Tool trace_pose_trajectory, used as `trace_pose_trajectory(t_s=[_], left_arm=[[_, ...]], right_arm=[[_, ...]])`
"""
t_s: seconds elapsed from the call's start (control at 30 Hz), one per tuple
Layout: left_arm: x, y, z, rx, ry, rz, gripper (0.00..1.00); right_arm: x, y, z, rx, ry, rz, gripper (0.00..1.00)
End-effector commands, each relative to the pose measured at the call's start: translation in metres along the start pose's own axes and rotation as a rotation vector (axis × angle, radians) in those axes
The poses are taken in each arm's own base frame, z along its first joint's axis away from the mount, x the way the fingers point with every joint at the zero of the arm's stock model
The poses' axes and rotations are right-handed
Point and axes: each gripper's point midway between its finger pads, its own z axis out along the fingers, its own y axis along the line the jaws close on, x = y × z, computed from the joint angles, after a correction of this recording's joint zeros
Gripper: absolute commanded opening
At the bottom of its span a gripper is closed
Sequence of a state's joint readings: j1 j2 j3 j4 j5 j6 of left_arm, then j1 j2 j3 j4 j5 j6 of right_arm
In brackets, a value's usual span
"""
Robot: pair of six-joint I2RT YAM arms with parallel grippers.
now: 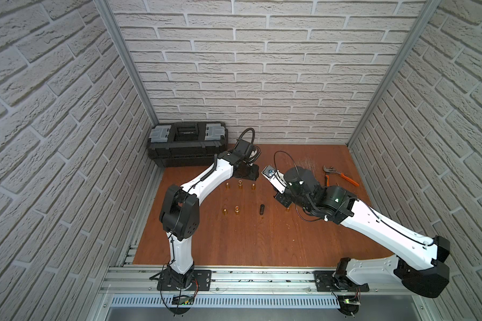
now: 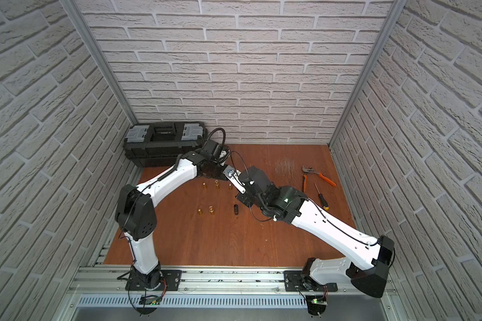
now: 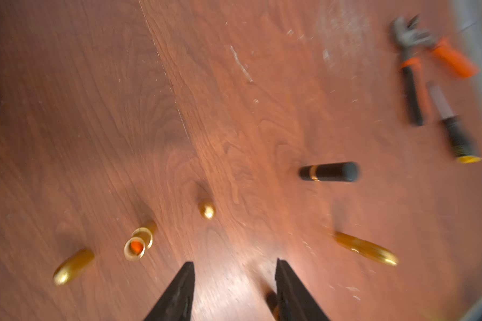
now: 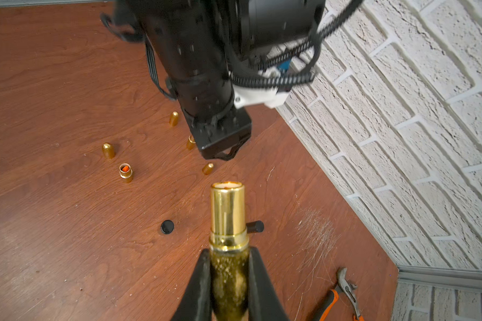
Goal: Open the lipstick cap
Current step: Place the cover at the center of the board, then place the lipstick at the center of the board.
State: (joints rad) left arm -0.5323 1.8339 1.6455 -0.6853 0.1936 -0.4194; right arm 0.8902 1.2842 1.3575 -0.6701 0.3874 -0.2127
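Note:
My right gripper (image 4: 228, 251) is shut on the lower body of a gold lipstick (image 4: 228, 211), whose uncapped tube sticks out beyond the fingertips. My left gripper (image 4: 228, 156) hangs open just past it with nothing between its fingers (image 3: 188, 273). A gold cap (image 4: 208, 168) lies on the wooden table right below them. In both top views the two grippers (image 1: 246, 175) (image 1: 283, 201) are close together at mid-table.
More gold caps (image 1: 228, 185) (image 1: 224, 211) and open gold lipsticks (image 1: 240, 184) (image 3: 138, 244) stand in two rows. A black lipstick (image 1: 262, 209) lies near them. Orange pliers (image 1: 340, 175) and a screwdriver (image 2: 322, 198) lie at the right. A black toolbox (image 1: 187, 144) fills the back left corner.

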Motion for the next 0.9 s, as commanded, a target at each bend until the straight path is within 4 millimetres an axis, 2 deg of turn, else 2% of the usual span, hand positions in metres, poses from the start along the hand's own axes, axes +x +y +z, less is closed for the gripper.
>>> trace_pose_trajectory(t_s=[0.0,0.17,0.27,0.37,0.63,0.87], left_arm=[[-0.004,-0.003,-0.064,0.148,-0.024,-0.131,0.52],[0.016,-0.009,-0.113,0.343,0.010,-0.251,0.53],[0.022,-0.014,-0.137,0.443,-0.009,-0.307,0.54],[0.029,-0.022,-0.152,0.494,-0.015,-0.309,0.58],[0.055,-0.034,-0.145,0.554,0.053,-0.307,0.58],[0.059,-0.034,-0.140,0.563,0.060,-0.305,0.55]], right_arm=[[-0.011,0.011,0.011,-0.036,-0.033,0.036,0.03],[-0.017,0.028,0.030,-0.095,-0.038,0.043,0.03],[-0.021,0.038,0.043,-0.128,-0.023,0.038,0.03],[-0.029,0.046,0.051,-0.161,-0.035,0.040,0.03],[-0.047,0.055,0.062,-0.198,-0.057,0.035,0.03],[-0.050,0.058,0.065,-0.211,-0.058,0.037,0.03]])
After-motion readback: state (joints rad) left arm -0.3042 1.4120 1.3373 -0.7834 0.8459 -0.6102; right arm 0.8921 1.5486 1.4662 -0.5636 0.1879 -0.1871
